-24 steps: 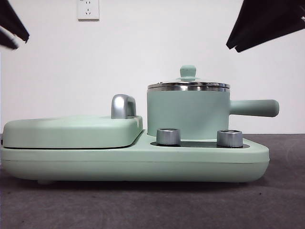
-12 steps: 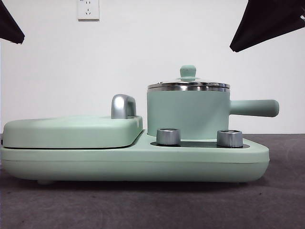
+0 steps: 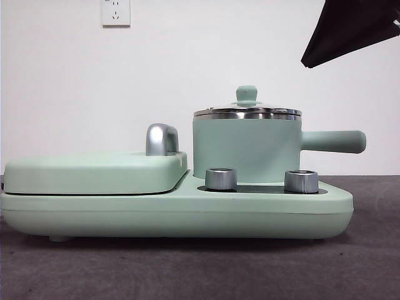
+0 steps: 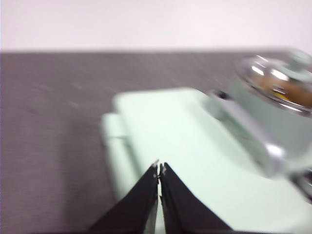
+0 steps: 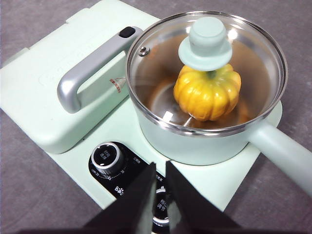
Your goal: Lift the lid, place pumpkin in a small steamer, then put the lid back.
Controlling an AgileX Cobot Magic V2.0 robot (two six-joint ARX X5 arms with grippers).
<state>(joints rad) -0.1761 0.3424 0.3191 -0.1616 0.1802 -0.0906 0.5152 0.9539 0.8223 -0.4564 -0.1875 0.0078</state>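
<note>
1. Lids: one, clear glass with a mint knob, seated on the steamer, ahead of the right claw.
2. Small steamers: one.
3. Pumpkins: one, inside the steamer under the glass.
4. Appliance bases: one, on the worktop.
5. Griddle covers: one, with one chrome handle; directly ahead of the left claw.
6. Dials: two, one just ahead of the right claw, one between its tips.
7. Wall sockets: one.

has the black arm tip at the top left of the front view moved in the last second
Yes. It slid up and out past the top left corner, away from the white wall socket, and is now out of the front view.
</note>
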